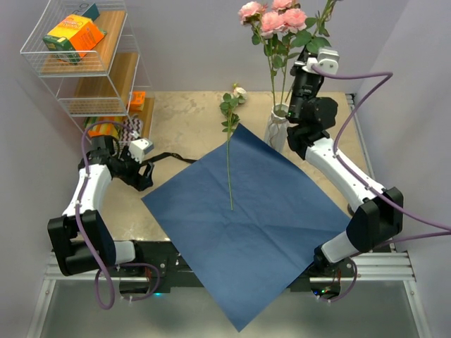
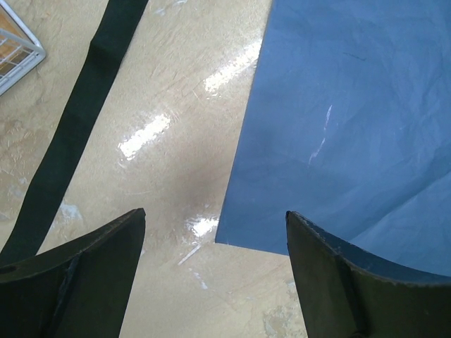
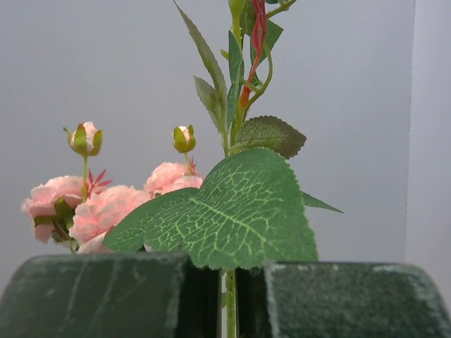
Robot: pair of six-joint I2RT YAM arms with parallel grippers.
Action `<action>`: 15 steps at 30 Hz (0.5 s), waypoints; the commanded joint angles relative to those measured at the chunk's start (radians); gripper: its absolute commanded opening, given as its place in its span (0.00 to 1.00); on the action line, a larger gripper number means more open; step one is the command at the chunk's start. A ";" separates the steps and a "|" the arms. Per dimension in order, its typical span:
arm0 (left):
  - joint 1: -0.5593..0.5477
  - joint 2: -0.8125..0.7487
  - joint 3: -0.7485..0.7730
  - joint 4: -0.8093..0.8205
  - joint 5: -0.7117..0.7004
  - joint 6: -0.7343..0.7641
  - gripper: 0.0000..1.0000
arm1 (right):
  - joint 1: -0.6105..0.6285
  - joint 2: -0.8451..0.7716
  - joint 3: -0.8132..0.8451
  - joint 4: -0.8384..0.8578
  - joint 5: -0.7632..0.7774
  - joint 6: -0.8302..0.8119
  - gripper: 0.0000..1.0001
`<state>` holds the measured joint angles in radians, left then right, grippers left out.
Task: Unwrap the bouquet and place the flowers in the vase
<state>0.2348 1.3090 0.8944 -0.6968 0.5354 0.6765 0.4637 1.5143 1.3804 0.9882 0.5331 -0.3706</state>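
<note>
The bouquet lies undone: its blue paper is spread flat on the table, and one rose lies across it. The black ribbon trails off the paper's back-left edge. Pink flowers stand in the white vase. Above and right of the vase, my right gripper is shut on a green flower stem, a big leaf just over the fingers. Whether this stem's foot is in the vase is hidden. My left gripper hangs open over the paper's left corner, beside the ribbon.
A white wire shelf with an orange box stands at the back left, with small packets under it. The blue paper overhangs the table's near edge. A grey wall rises behind the vase.
</note>
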 commanded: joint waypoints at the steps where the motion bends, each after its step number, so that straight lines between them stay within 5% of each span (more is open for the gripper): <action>1: 0.018 0.004 0.035 0.019 0.023 0.026 0.85 | -0.003 0.000 -0.043 0.082 0.013 0.030 0.00; 15: 0.049 -0.022 0.028 -0.012 0.035 0.049 0.85 | -0.005 0.032 -0.155 0.118 0.036 0.056 0.00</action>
<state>0.2684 1.3094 0.8944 -0.7002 0.5426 0.7010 0.4637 1.5330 1.2324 1.0325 0.5453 -0.3244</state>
